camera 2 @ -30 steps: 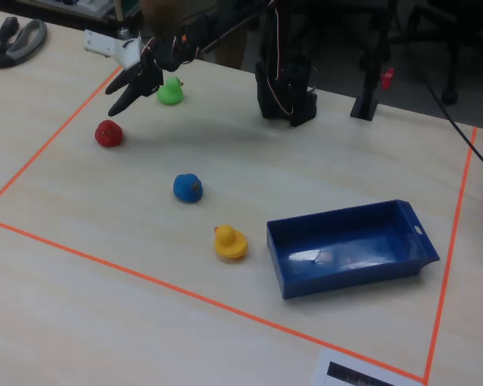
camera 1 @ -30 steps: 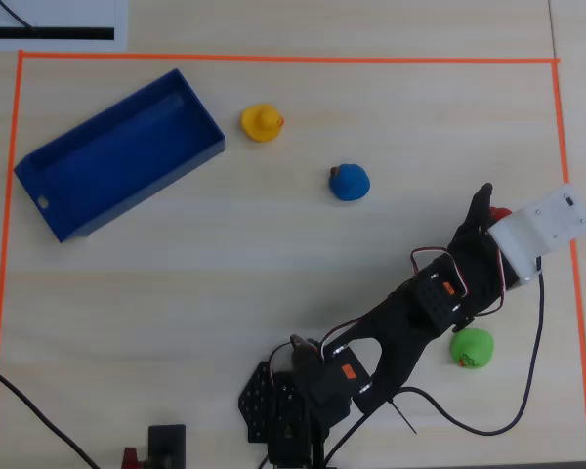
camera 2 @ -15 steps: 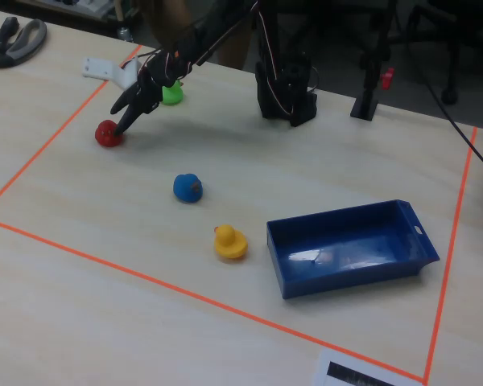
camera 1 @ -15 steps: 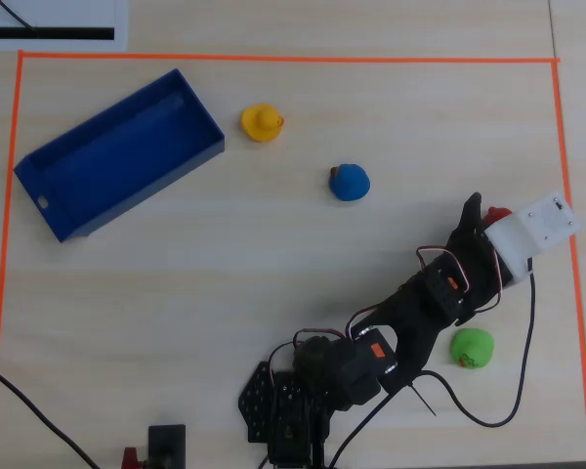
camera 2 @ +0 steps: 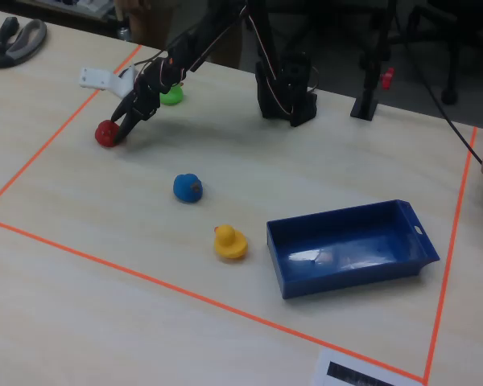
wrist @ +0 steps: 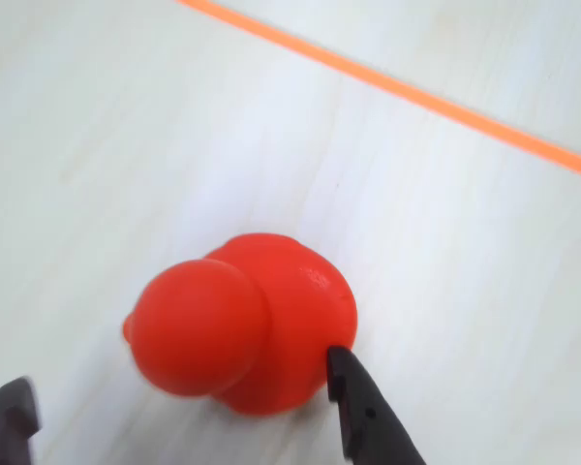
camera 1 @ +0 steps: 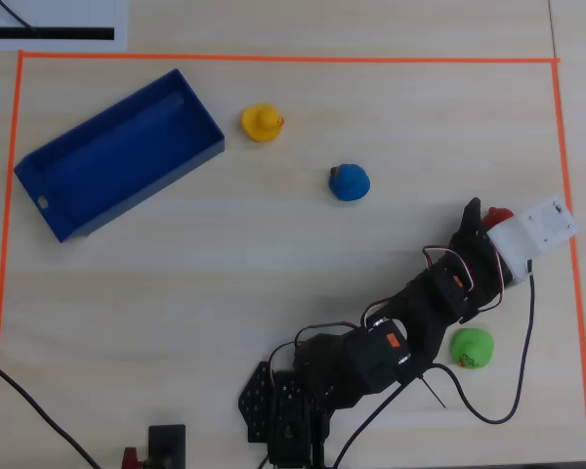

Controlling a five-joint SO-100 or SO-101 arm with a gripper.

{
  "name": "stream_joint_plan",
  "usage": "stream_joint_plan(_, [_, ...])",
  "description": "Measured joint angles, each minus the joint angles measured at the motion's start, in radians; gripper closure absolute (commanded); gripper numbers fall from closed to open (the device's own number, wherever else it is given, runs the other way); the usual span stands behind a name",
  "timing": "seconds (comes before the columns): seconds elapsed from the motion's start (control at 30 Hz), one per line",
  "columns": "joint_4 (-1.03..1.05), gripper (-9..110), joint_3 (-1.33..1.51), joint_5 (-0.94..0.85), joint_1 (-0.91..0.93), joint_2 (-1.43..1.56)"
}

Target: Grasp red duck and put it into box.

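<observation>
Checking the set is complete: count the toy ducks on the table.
4: red duck at the gripper; green duck beside the arm; blue duck mid-table; yellow duck near the box.

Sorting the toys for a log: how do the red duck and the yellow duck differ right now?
The red duck sits between the open gripper fingers; the yellow duck stands free. The red duck is far from the box; the yellow duck sits beside it. Both rest on the table, similar in size.
</observation>
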Motion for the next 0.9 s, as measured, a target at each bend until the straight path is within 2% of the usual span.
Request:
stream_joint_plan(0.37, [-0.008,62,-0.086,0.003,0.008,-0.078])
stream_joint_plan(0.43, [-0.008,71,-0.094,0.006,0.008,-0.086])
stream_joint_plan(0.47, [-0.008,82,-0.094,0.006,0.008,-0.087])
stream_joint_plan(0.5, [-0.009,98,-0.094,0.006,0.008,-0.091])
stream_joint_plan(0.53, [-0.014,101,-0.094,0.006,0.008,-0.092])
stream_joint_plan(0.9, [-0.114,101,-0.057,0.017,0.005,-0.092])
